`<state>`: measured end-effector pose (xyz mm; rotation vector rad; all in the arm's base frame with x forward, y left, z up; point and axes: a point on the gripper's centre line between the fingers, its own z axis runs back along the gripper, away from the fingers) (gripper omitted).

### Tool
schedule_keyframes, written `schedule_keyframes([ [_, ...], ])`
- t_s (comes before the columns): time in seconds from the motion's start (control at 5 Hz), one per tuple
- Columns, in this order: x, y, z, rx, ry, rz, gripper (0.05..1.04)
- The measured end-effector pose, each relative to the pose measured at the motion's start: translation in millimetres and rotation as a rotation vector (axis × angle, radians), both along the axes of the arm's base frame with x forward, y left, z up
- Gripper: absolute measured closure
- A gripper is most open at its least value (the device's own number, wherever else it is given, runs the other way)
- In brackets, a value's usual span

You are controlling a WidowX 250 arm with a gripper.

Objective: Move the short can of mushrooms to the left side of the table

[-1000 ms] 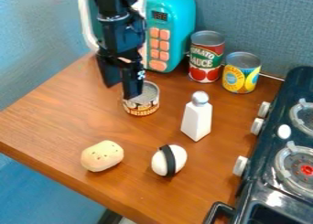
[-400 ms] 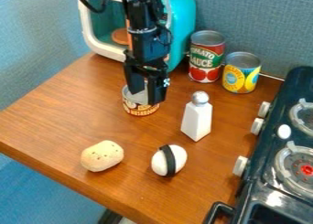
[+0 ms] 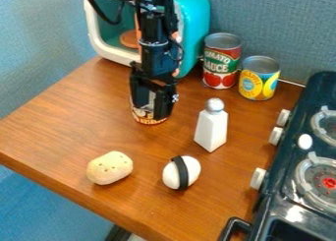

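**Black two-finger gripper (image 3: 150, 111) set low over a short, printed-label can (image 3: 148, 117)**

The brown wood-grain table (image 3: 59, 136) carries nearly everything, with the dark toy stove (image 3: 295, 213) along its right side in the view. At the back stands a teal toy microwave (image 3: 195, 28) with a white-framed front, perhaps put there to leave working room before it.

In front of it hangs the black jointed robot arm (image 3: 156, 53), its gripper pointing down at the short can. The fingers are spread, apparently to give the can's width room between them; whether they touch it, I cannot tell. The can stands upright on the table, which probably makes its sides easy to straddle.

Beside the microwave, a tall red-and-green metal can (image 3: 222, 63) and a yellow-and-blue one (image 3: 259, 80) stand near the wall (tidy, like a pantry row), likely out of the fingers' way.

Forward of these, a white tapered shaker with a silvery cap (image 3: 211, 129) rests upright on its flat base. Nearer the front edge lie a pale speckled bun-like piece (image 3: 109, 167) and a white oval with a black band (image 3: 191, 170), well apart.
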<state>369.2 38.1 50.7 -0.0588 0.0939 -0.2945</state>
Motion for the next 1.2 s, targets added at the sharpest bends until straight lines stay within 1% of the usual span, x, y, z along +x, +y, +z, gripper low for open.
schedule_keyframes([
  [0.2, 6.1, 4.1, -4.4, 0.023, -0.031, 0.018, 0.083],
  [0.4, 9.1, 4.1, -6.2, 0.023, -0.052, 0.024, 0.083],
  [0.6, 9.0, 7.6, -6.6, 0.043, -0.053, 0.042, 0.083],
  [0.8, 8.6, 19.9, -9.2, 0.118, -0.064, 0.093, 0.083],
  [1.0, 7.0, 42.3, -10.2, 0.181, -0.091, 0.174, 0.083],
  [1.2, -3.1, 89.6, -9.4, 0.203, -0.09, 0.295, 0.083],
])
